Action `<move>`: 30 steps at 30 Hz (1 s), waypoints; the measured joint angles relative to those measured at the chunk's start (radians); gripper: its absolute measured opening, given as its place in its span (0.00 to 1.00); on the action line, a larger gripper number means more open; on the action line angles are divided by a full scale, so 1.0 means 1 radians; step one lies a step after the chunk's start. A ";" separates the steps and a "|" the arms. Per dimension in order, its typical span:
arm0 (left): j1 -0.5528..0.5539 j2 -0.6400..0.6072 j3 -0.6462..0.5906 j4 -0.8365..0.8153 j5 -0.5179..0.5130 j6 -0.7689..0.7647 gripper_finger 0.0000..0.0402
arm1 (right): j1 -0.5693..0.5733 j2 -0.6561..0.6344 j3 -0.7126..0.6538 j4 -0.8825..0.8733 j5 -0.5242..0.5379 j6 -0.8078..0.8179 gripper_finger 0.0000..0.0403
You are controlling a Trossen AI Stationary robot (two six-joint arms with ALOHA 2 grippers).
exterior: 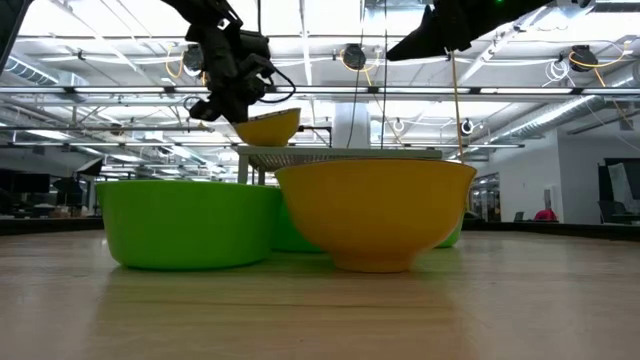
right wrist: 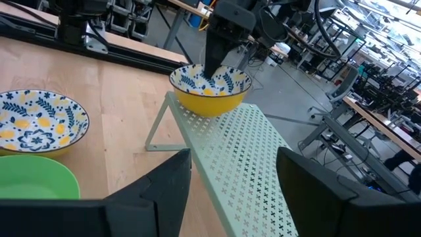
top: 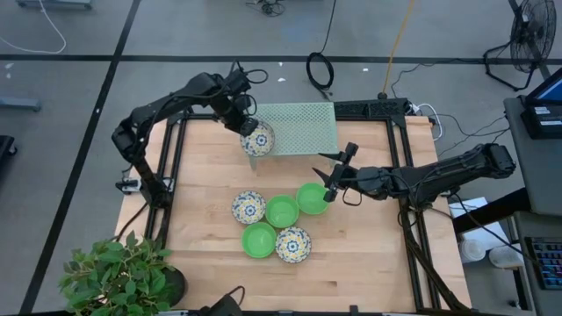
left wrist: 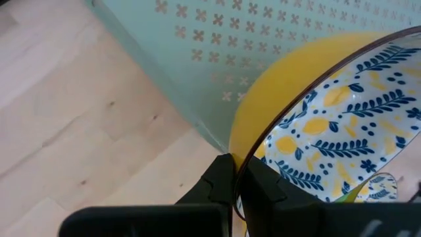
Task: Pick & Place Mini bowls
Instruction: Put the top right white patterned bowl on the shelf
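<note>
A white mini bowl with a blue-and-yellow floral inside and a yellow outside (top: 258, 140) sits at the near left corner of the pale green mesh rack (top: 299, 125). My left gripper (top: 249, 126) is shut on it. Whether its base (exterior: 266, 142) rests on the rack or hovers just above it, I cannot tell. Several more mini bowls stand grouped on the table: three green (top: 282, 211) (top: 312, 197) (top: 258, 240) and two floral (top: 248, 207) (top: 292, 244). My right gripper (top: 332, 172) hangs open above the table, near the group's right green bowl, with nothing between its fingers. My left gripper pinches the floral bowl's rim (left wrist: 245, 163), one finger (left wrist: 220, 181) on the yellow outer wall and one finger (left wrist: 266, 187) inside against the patterned face. The fingers come from above, slanting down. The bowl stays upright and nearly level at the rack's top.
The rack (right wrist: 243, 151) stands at the table's far edge on a thin leg frame (right wrist: 158, 131). Bare wood lies left of the bowls and along the near edge. A potted plant (top: 118, 272) stands off the table's near left corner.
</note>
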 joint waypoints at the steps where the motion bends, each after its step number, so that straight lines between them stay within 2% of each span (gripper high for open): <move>1: 0.000 0.000 0.000 0.001 0.000 0.007 0.04 | 0.000 0.000 0.000 0.000 0.000 0.000 0.52; 16: -0.020 0.000 0.000 0.030 0.008 0.112 0.30 | 0.000 0.000 0.000 0.000 0.000 -0.003 0.52; 23: -0.018 -0.014 0.000 0.062 0.004 0.171 0.37 | 0.000 0.000 0.000 0.000 0.000 -0.003 0.52; 30: -0.014 -0.051 0.000 0.099 -0.019 0.191 0.38 | 0.000 0.000 0.000 0.000 0.000 -0.003 0.52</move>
